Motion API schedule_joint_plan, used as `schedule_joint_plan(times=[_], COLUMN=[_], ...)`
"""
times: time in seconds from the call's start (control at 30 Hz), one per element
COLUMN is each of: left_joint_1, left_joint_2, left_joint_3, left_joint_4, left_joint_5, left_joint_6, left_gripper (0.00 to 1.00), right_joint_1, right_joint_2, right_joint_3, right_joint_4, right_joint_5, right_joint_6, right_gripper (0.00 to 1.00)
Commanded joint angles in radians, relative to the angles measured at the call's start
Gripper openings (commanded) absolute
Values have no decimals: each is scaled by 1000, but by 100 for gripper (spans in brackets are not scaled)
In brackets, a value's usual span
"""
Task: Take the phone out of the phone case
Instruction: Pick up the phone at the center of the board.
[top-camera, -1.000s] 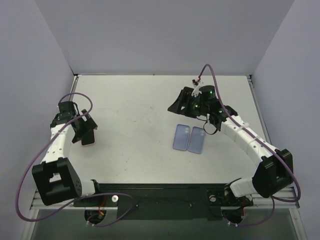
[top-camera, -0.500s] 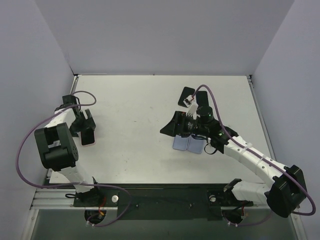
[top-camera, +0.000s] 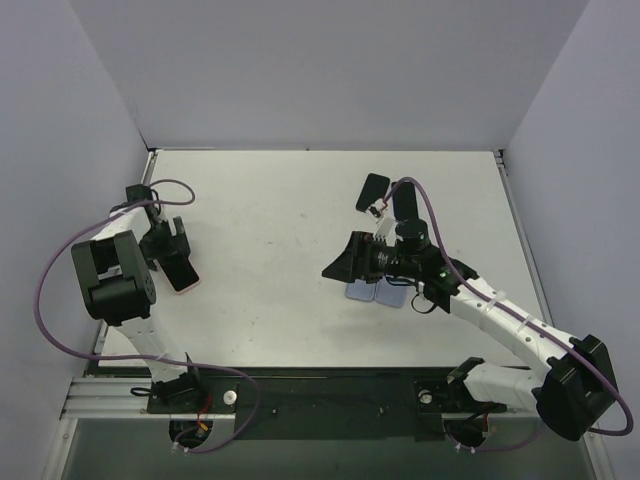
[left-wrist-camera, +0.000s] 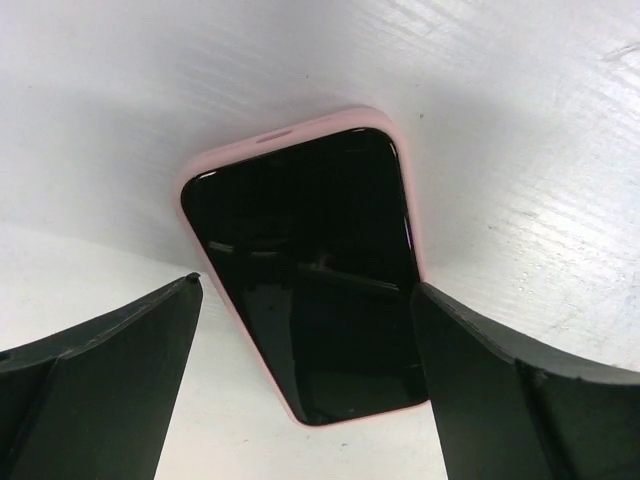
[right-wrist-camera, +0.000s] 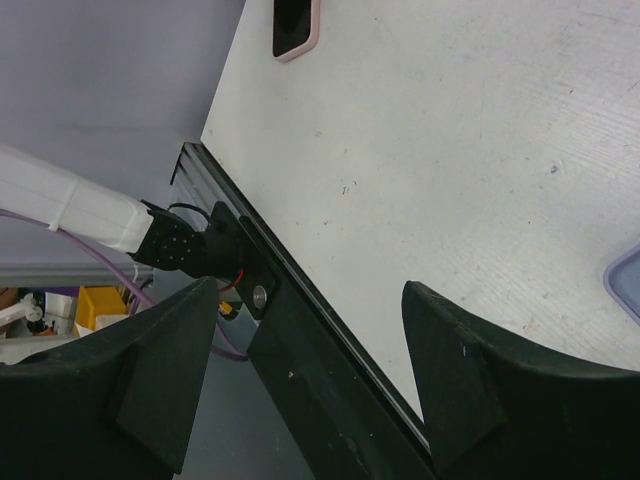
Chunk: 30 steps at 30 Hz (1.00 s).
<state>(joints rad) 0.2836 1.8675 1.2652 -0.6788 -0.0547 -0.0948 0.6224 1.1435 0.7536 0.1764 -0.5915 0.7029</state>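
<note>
Nearest to me on the overhead cam, my right hand (top-camera: 338, 258) hangs over the counter (top-camera: 270, 220), right of the middle. Its fingers are spread and there's nothing between them. Tucked under that arm are two pale blue phone-shaped slabs (top-camera: 362, 293), lying side by side and touching. They're mostly covered, so I can't tell if they're cases or phones, and the right wrist cam only catches one blue corner. A bit further back, over on the left, the phone (left-wrist-camera: 300, 260) lies flat with its screen up, fully seated in its pink case (left-wrist-camera: 300, 122). My left hand (top-camera: 168, 240) is right there, spread wide with one finger along each long side. I can't tell if either finger actually touches the case.
</note>
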Motion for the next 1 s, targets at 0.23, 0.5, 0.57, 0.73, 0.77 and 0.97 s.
schedule_joint_plan(times=[0.23, 0.5, 0.57, 0.73, 0.77, 0.97], left_joint_1=[11, 29, 38, 40, 39, 34], left_joint_2=[13, 24, -2, -68, -77, -39], left_joint_3=[14, -17, -36, -82, -86, -70], left_joint_4=[-13, 25, 57, 110, 111, 96], left_joint_5=[78, 188, 234, 259, 265, 240], left_joint_6=[-75, -126, -135, -143, -143, -137], left_gripper=[97, 97, 97, 97, 97, 97], right_joint_1=[-62, -72, -72, -69, -69, -67], right_joint_2=[-25, -22, -24, -19, -19, -25], right_joint_3=[-25, -28, -30, -36, -36, -36], right_joint_4=[83, 115, 118, 129, 130, 136], right_joint_5=[-79, -85, -82, -82, -80, -74], right_joint_6=[-10, 13, 15, 29, 32, 37], right_gripper=[69, 68, 68, 68, 68, 68])
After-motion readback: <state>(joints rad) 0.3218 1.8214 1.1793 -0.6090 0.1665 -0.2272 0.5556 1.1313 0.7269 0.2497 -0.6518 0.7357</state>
